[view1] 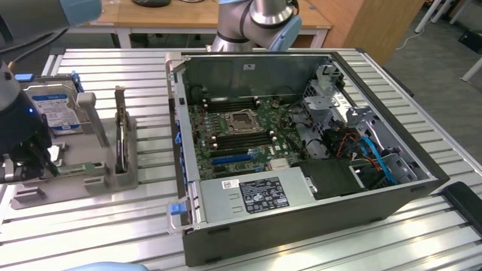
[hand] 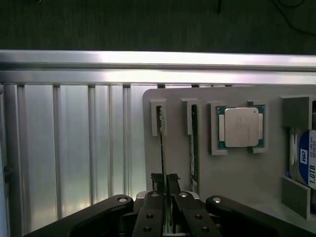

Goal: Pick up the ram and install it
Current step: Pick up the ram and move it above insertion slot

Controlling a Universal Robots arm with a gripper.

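The ram is being clamped on its edges by the gripper, lifted out of the grey holder, above the empty slot farther from the CPU. By judgement, the lift is best being kept straight up, so the neighbouring stick, nearer the CPU, is not being knocked.

An open computer case lies on a slatted metal table, motherboard and labelled power supply exposed — at the exterior view's left, a grey holder carries a blue-labelled hard drive and a silver CPU chip.
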